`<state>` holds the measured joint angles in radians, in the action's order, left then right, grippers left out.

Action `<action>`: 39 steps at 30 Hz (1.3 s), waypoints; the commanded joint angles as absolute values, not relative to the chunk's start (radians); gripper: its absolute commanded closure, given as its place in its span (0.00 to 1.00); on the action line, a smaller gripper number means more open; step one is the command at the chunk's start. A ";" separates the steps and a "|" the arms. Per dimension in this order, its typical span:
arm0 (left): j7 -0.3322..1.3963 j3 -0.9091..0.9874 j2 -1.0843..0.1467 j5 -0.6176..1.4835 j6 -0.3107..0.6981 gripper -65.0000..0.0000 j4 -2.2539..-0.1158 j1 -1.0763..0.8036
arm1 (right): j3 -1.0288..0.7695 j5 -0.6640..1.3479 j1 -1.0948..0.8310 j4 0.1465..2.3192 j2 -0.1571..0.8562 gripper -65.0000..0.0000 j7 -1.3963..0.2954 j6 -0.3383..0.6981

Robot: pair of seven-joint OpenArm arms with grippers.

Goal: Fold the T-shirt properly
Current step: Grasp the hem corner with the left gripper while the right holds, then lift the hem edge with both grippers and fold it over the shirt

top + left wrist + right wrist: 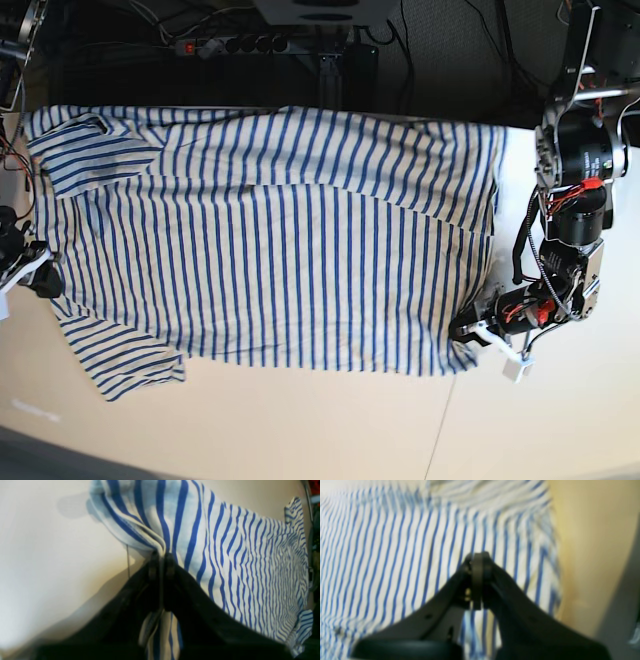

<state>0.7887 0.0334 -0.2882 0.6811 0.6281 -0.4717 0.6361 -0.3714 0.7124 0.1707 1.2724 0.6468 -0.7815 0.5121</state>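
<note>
Most of the pale table (300, 430) is covered by the T-shirt (270, 240), which lies spread nearly flat with its striped body running across the base view, one sleeve (125, 365) splayed toward the near edge and the hem end by the arm on that view's right. That arm's left gripper (161, 555) has its jaws pinched tight on a bunched fold of hem corner — cloth shows both above and below the tips in its wrist view — so the step in hand looks like carrying this corner over for a fold. To do it well, I would lift only enough to clear the table, then draw the corner across in a straight line so the stripes stay parallel and no ridge forms (the fabric is soft and will drag easily). The right gripper (477, 562) hangs above the cloth near the shirt's edge, jaws pressed together with nothing visibly between them; it could pin or take the matching corner, keeping the fold line even.
</note>
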 commanded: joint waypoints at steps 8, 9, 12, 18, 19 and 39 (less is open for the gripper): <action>0.873 0.032 -0.297 0.653 0.648 1.00 -0.478 0.653 | -0.371 0.595 0.598 0.765 0.686 0.82 -0.576 0.572; 0.877 0.032 -0.297 0.653 0.648 1.00 -0.478 0.653 | -0.371 0.582 0.640 0.691 0.686 0.70 -0.554 0.572; 0.886 0.032 -0.297 0.653 0.648 1.00 -0.478 0.654 | -0.371 0.548 0.737 0.479 0.684 0.49 -0.486 0.569; 0.891 0.032 -0.304 0.654 0.648 1.00 -0.478 0.653 | -0.371 0.478 0.811 0.196 0.678 0.49 -0.395 0.511; 0.890 0.032 -0.304 0.654 0.648 1.00 -0.478 0.654 | -0.371 0.474 0.805 0.181 0.678 0.49 -0.396 0.511; 0.887 0.032 -0.305 0.690 0.648 1.00 -0.478 0.662 | -0.371 0.265 0.736 0.168 0.527 0.50 -0.362 0.523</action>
<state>0.8623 0.0341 -0.2962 0.7155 0.6373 -0.4725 0.6403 -0.3717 0.2932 0.7288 0.1703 0.5232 -0.3027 0.4988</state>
